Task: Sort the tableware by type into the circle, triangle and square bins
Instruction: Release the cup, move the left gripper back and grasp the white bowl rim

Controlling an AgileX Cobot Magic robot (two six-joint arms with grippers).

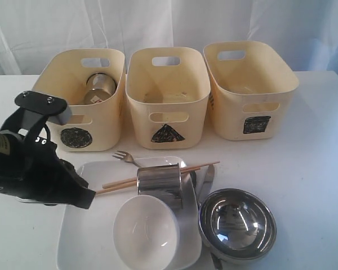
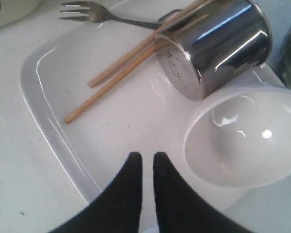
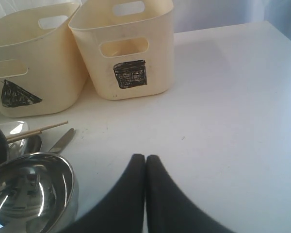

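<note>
One steel mug (image 1: 100, 87) stands inside the circle bin (image 1: 76, 136). The triangle bin (image 1: 168, 134) and square bin (image 1: 256, 124) hold nothing I can see. On the square plate (image 1: 79, 236) lie the other steel mug (image 1: 159, 185) on its side, the white bowl (image 1: 145, 233) and the chopsticks (image 1: 119, 183). A fork (image 1: 124, 156) sits at the plate's far edge. The knife (image 1: 207, 181) and steel bowl (image 1: 236, 225) lie to the right. My left gripper (image 2: 147, 154) hovers over the plate's near-left part, shut with only a thin slit, holding nothing. My right gripper (image 3: 145, 156) is shut and empty over bare table beside the steel bowl (image 3: 26, 191).
White curtains hang behind the three bins. The white table (image 1: 310, 169) spreads out right of the steel bowl and in front of the square bin (image 3: 130, 73). A thin metal handle (image 1: 215, 261) pokes out under the steel bowl.
</note>
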